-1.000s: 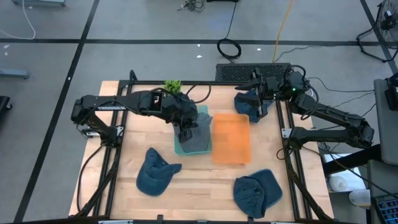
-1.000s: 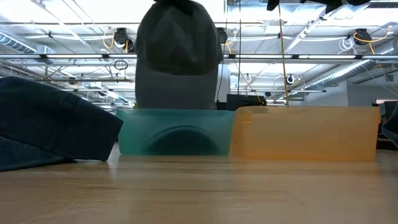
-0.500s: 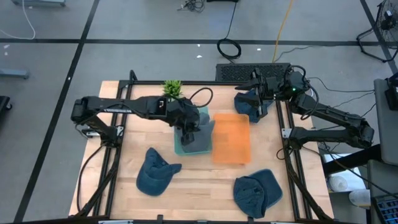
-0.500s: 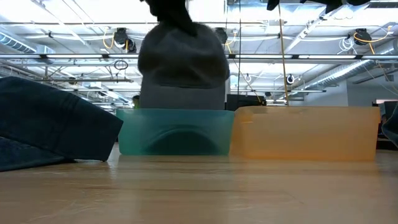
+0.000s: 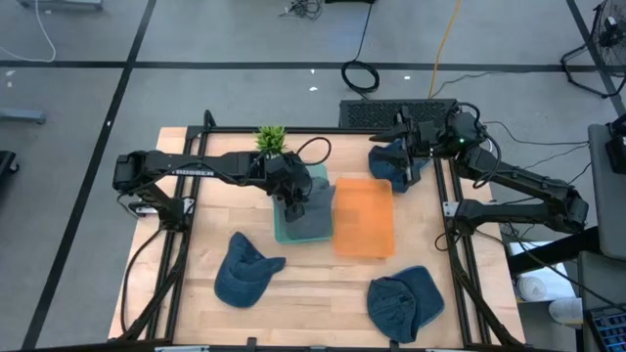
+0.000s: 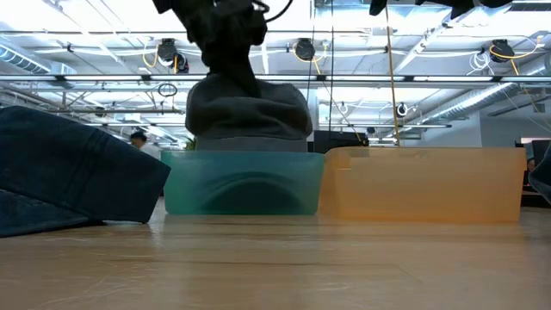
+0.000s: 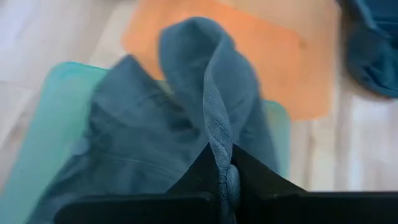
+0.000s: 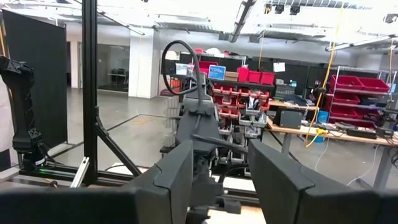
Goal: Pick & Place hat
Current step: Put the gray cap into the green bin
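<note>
A grey hat sits in the teal bin, its crown rising above the bin's near wall. My left gripper is directly over it, shut on a ridge of its cloth. My right gripper is open at the table's far right corner, above a blue hat, touching nothing. Two more blue hats lie flat on the table, one near left and one near right. My left gripper pinches a raised fold of the grey hat's crown between its two fingers, coming from above and pointing down. The fold stands up between the fingertips. The remainder of the hat slumps below onto the teal bin's floor.
An orange bin stands against the teal bin's right side. A small green plant is at the far edge behind the teal bin. Bare wood shows between the two near hats. The near-left hat fills the low view's left.
My left gripper has come down over the teal bin, staying shut on the grey hat. The hat no longer stands up tall from the bin, and its crown has slumped lower and wider.
</note>
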